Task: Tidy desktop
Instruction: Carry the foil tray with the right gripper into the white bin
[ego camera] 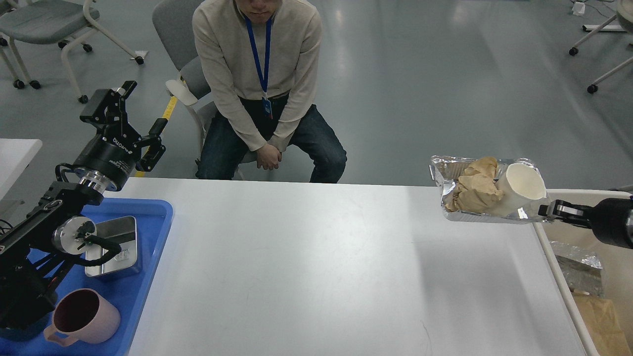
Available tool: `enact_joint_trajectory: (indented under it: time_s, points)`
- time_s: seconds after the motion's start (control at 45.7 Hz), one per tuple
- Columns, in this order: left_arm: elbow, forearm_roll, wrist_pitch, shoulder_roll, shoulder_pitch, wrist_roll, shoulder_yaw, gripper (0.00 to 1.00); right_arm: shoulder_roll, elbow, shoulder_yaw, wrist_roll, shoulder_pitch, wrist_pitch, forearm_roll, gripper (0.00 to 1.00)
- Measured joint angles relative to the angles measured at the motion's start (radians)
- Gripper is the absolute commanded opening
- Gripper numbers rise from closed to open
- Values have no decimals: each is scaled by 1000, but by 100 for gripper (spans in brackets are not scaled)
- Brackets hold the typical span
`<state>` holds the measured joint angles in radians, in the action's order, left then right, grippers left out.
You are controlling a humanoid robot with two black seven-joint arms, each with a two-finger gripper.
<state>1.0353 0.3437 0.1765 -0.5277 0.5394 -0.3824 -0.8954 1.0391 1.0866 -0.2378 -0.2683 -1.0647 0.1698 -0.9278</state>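
The desktop [306, 267] is a wide white-grey tabletop. My right gripper [546, 210] is shut on the right rim of a foil tray [441, 174] and holds it in the air over the desktop's right edge. The foil tray is tilted and carries crumpled brown paper [474, 190] and a white paper cup [521, 190] lying on its side. My left gripper [133, 113] is open and empty, raised beyond the desktop's far left corner, above the blue tray [153, 232].
The blue tray at the left holds a steel box [116, 247] and a pink mug [84, 316]. A beige bin [588, 282] with foil and brown paper stands right of the desktop. A seated person [262, 89] faces the far edge.
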Motion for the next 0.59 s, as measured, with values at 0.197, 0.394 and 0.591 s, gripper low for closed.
enact_joint_trajectory:
  time_s: [0.197, 0.394, 0.591]
  points:
    - [-70, -7, 0, 4, -4, 0, -5, 96, 36, -111, -2, 0, 51, -18, 92, 0]
    - [-185, -140, 0, 86, -5, 11, -71, 96, 37, -221, -1, -2, 117, -22, 199, 0]
    - [-231, -213, 0, 126, -19, 12, -96, 96, 29, -305, -1, -1, 212, -24, 323, 0]
